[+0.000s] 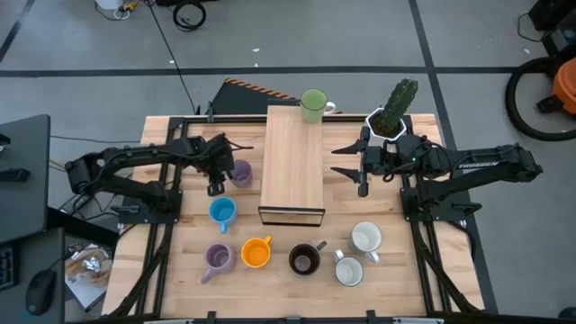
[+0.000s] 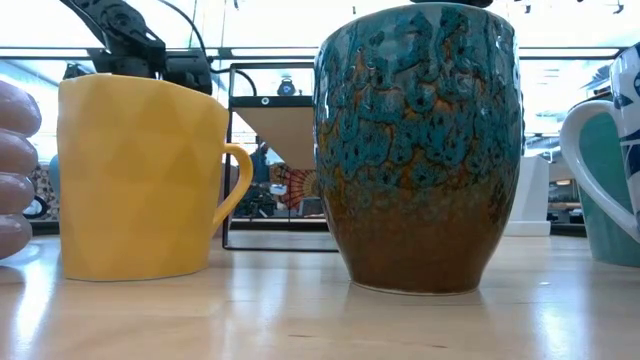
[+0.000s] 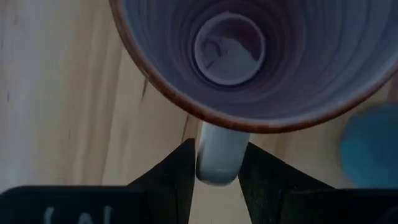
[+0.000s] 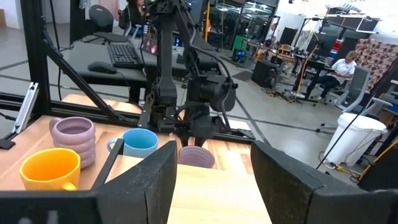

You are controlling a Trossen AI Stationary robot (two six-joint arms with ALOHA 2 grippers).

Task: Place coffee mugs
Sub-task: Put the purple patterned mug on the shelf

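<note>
So the left gripper (image 1: 219, 171) has its fingers (image 3: 171, 177) around the pale handle (image 3: 219, 152) of a lilac mug (image 1: 240, 172), which sits right in front of it, just beside the long wooden riser box (image 1: 292, 162) in the middle of the table (image 1: 405, 270). From the wrist view the handle is squarely between both fingers with the cup mouth straight ahead, so the lineup looks decent. I can't tell if the mug is grabbed yet, or if it's off the table.

My take on doing this bit well: lift straight up before swinging over, since the box edge is close on the far side of the mug. Holding by the handle means the cup can pivot, so go slow and keep it level. Set it down flat on the box top, clear of the green mug (image 1: 313, 104) already up there at the far end.

The right gripper (image 1: 350, 166) is across the box from the left one, fingers spread wide, holding nothing, just pointing at the box.

The other mugs (light blue (image 1: 222, 212), second lilac (image 1: 218, 258), orange (image 1: 256, 252), black (image 1: 303, 260), two white (image 1: 358, 254)) wait on the table off to the side of the left gripper.
</note>
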